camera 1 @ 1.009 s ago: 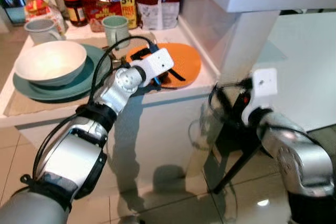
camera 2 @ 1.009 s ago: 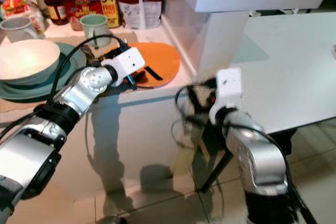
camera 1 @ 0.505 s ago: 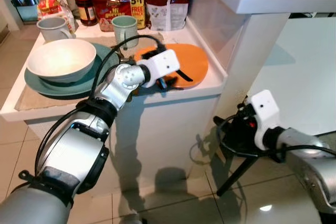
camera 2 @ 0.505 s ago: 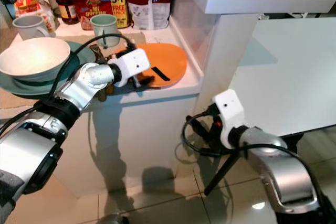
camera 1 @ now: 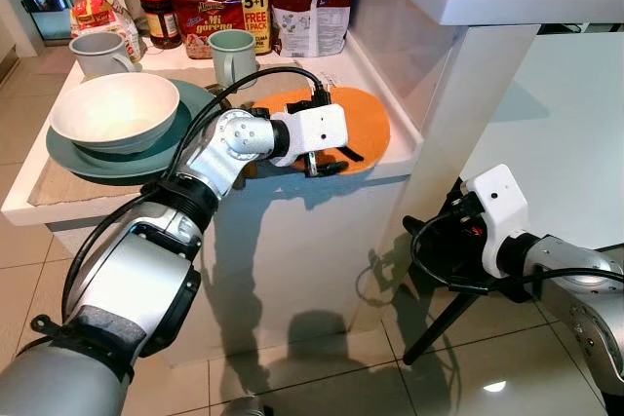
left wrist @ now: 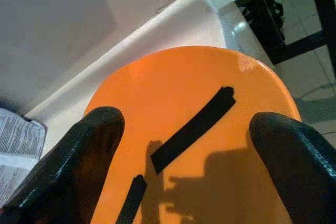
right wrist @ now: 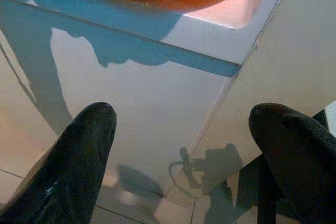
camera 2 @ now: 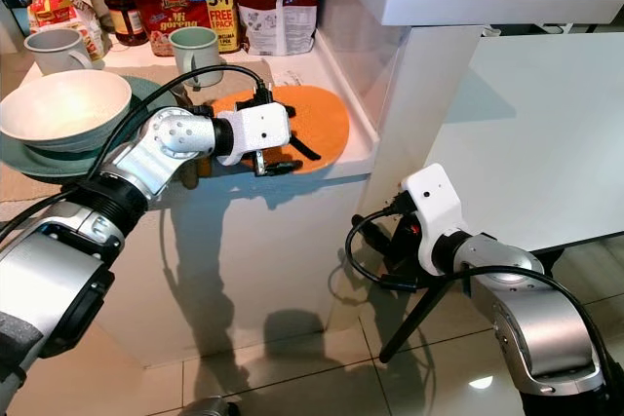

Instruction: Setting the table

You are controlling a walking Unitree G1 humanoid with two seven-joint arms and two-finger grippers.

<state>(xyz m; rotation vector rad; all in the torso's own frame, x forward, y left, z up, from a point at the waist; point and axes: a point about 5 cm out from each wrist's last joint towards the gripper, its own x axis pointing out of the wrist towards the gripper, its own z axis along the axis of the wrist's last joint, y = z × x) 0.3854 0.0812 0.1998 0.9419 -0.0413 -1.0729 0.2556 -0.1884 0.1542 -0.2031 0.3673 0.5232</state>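
Orange plate (camera 1: pixel 363 122) at the white counter's (camera 1: pixel 385 168) front right corner, left gripper (left wrist: pixel 184 145) spread wide just above it, gripping nothing, right gripper (right wrist: pixel 184 145) low beside the counter, fingers wide apart, empty

I'm seeing the orange plate (camera 1: pixel 363 129) lying flat near the desk's (camera 1: pixel 390 163) front right corner, centre of the frame, black strips crossing its face; the white bowl (camera 1: pixel 112 111) is sitting in a teal plate (camera 1: pixel 185 114) at left.

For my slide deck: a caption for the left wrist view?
Open left gripper poised over the orange plate with black stripes on the white counter.
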